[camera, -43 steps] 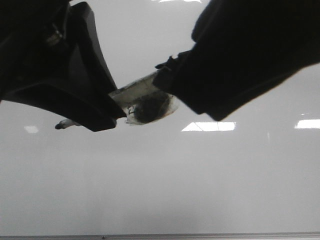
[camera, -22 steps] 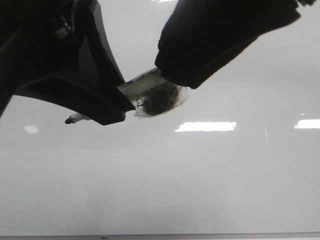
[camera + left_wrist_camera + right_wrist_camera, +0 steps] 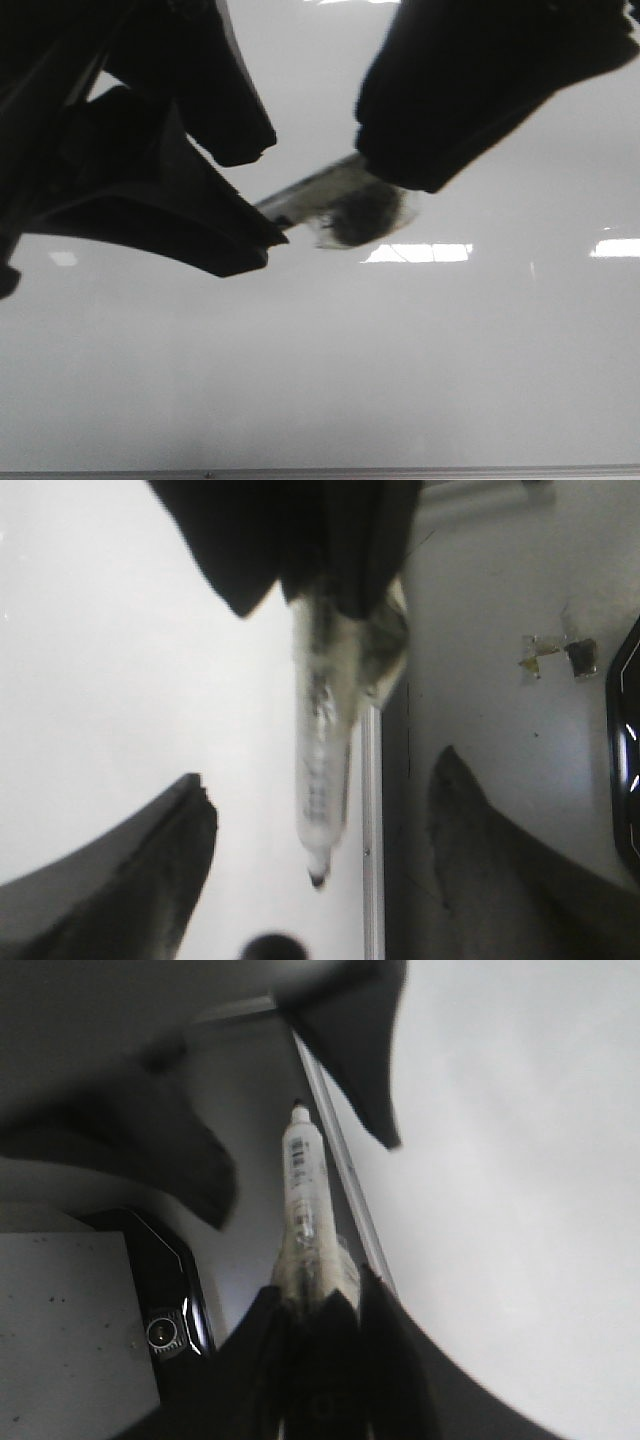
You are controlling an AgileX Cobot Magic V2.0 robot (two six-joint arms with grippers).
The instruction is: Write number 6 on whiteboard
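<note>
- Front view is showing the whiteboard (image 3: 320, 370) filling the scene as a glossy pale surface with bright light patches; its thin frame edge is running along the bottom.
- No drawn 6 is showing on the board in any view.
- A marker (image 3: 335, 198) is hanging over the board, its white barrel wrapped in clear tape at the rear end and slanting between the two hands.
- Right hand (image 3: 318, 1305) is gripping the marker's rear end, both fingers pressing the taped barrel, with the tip pointing away toward the left arm.
- Left hand (image 3: 262, 195) is standing released, its fingers (image 3: 130, 880) spreading well apart on either side of the marker tip without touching it.
- Left wrist view is showing the marker (image 3: 325, 770) lying just beside the board's frame edge, over the white surface.
- A dark device (image 3: 165, 1305) is sitting on the tabletop (image 3: 70, 1330) beyond the frame.
</note>
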